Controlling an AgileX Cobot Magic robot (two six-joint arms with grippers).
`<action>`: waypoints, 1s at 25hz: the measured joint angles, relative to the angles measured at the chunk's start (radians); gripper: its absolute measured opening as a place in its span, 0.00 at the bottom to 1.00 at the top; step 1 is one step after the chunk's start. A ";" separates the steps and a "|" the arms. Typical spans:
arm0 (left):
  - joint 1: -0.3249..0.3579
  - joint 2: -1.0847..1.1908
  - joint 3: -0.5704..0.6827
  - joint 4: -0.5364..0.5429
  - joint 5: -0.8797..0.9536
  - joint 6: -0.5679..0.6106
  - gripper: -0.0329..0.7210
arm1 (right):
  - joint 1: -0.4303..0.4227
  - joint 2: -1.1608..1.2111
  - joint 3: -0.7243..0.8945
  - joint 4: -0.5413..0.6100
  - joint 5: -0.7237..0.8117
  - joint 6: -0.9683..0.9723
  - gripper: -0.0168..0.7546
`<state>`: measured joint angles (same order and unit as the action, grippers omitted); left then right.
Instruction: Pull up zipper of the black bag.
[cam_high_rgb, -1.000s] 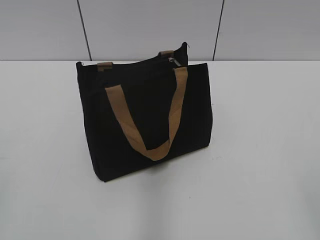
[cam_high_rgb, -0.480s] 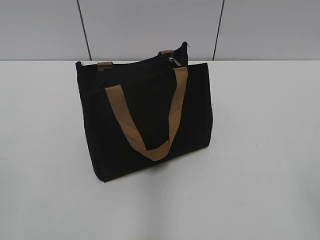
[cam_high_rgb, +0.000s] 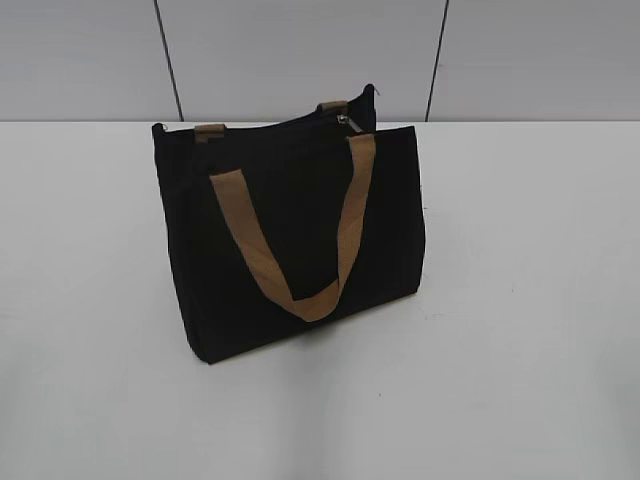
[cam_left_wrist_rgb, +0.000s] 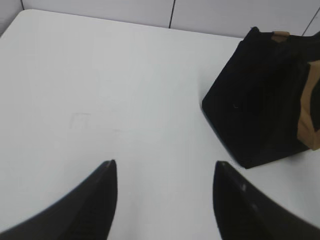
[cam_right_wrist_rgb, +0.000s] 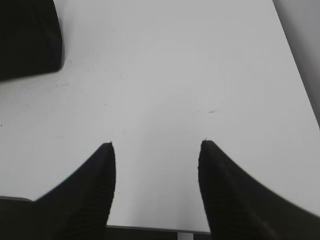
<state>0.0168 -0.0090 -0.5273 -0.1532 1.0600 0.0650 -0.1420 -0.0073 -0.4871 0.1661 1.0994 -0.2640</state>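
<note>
One black bag (cam_high_rgb: 290, 235) is seen standing upright on the white table (cam_high_rgb: 520, 300), a little left of the middle in the exterior view, with its far edge close to the grey wall panels (cam_high_rgb: 300, 55). A tan handle (cam_high_rgb: 300, 240) is draped down the near face of the bag in a long loop, and the ends of a second tan handle (cam_high_rgb: 210, 131) are seen at the top edge. The zipper (cam_high_rgb: 349, 120) is found at the far right end of the bag's top, beside the raised corner of fabric.

No arm is shown in the exterior view. In the left wrist view the left gripper (cam_left_wrist_rgb: 165, 172) is held with its fingers wide apart over bare table, the bag lying well apart to its far right. In the right wrist view the right gripper (cam_right_wrist_rgb: 156, 150) is likewise spread, nothing gripped, with a corner of the bag visible at the far left.
</note>
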 joint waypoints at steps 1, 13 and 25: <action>0.000 0.000 0.000 0.014 0.000 -0.001 0.65 | 0.000 0.000 0.000 0.000 0.000 0.000 0.56; -0.032 0.000 0.000 0.072 0.001 0.007 0.65 | 0.000 0.000 0.000 0.001 0.000 0.031 0.56; -0.058 0.000 0.000 0.079 0.001 0.011 0.62 | 0.053 0.000 0.000 0.001 0.000 0.035 0.56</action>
<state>-0.0412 -0.0090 -0.5273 -0.0745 1.0610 0.0759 -0.0892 -0.0073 -0.4871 0.1670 1.0994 -0.2285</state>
